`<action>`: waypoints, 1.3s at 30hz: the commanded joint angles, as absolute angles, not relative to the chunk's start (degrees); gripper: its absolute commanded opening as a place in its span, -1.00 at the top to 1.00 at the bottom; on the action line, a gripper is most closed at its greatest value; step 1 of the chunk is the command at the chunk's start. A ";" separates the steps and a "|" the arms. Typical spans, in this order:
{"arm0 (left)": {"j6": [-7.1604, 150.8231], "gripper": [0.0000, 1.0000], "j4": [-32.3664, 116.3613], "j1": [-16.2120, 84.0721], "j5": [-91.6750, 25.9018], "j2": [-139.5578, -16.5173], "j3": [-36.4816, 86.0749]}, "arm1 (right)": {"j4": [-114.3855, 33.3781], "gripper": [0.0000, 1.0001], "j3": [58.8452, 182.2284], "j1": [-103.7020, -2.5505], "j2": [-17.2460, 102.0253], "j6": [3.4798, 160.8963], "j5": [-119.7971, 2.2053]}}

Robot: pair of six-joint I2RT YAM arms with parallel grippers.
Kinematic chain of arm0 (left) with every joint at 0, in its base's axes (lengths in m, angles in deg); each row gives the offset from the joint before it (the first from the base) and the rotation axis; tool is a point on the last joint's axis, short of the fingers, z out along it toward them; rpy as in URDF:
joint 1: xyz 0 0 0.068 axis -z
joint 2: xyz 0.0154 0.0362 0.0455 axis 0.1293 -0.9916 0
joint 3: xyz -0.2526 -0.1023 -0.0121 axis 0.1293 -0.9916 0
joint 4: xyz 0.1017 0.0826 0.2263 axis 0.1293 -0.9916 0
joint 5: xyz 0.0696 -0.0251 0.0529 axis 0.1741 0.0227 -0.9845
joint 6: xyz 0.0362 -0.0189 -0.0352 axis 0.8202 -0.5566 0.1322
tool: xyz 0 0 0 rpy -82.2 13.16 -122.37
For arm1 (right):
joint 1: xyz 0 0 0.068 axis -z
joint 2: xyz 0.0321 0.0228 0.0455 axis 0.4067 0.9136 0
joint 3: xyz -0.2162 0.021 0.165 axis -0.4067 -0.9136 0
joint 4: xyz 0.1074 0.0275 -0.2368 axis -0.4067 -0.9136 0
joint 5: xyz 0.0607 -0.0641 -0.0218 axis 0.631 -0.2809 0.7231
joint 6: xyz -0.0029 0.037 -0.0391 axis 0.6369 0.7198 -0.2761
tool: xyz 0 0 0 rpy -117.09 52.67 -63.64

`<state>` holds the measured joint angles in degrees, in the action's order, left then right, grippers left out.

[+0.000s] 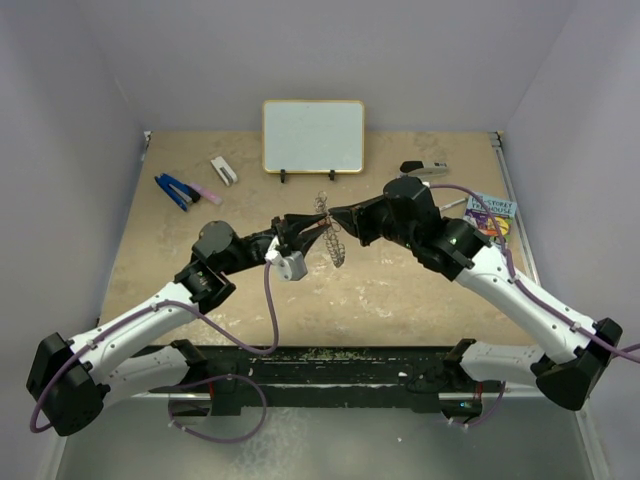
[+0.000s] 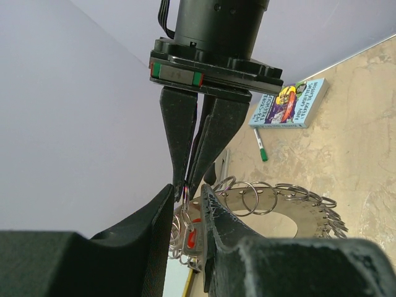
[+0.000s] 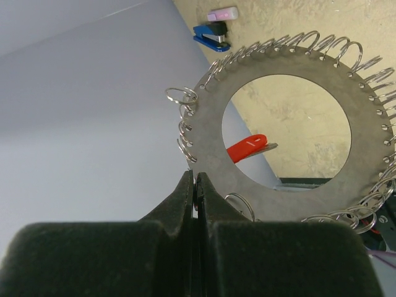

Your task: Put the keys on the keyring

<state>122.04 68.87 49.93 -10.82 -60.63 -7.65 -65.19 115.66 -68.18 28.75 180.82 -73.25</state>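
The keyring (image 1: 332, 236) is a flat grey plate with a wide hole and wire split rings round its rim, held up in the air between the two arms. My right gripper (image 3: 197, 177) is shut on one of the wire rings at the plate's rim (image 3: 210, 124). The left wrist view shows those fingertips (image 2: 179, 167) coming down from above. A red-headed key (image 2: 191, 240) hangs from a small ring between the fingers of my left gripper (image 2: 187, 193). Its jaws stand apart: the key lies against the right finger, and a gap shows beside the left one. The same key (image 3: 247, 148) shows through the plate's hole.
A whiteboard (image 1: 313, 135) stands at the back. A blue stapler (image 1: 175, 192), a pink piece (image 1: 208, 193) and a white object (image 1: 224, 171) lie at the back left. A black stapler (image 1: 423, 168), a book (image 1: 490, 213) and a green-tipped pen (image 2: 260, 143) lie on the right.
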 commanded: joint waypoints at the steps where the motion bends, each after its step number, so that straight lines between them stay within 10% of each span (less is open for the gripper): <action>1: 123.49 0.46 69.26 49.91 -10.11 -60.17 -7.65 | -60.67 1.00 117.46 -68.01 28.54 180.71 -73.03; 39: 130.81 0.53 70.22 49.79 -14.12 -63.36 -7.03 | -58.64 1.00 116.39 -68.03 28.81 178.32 -71.10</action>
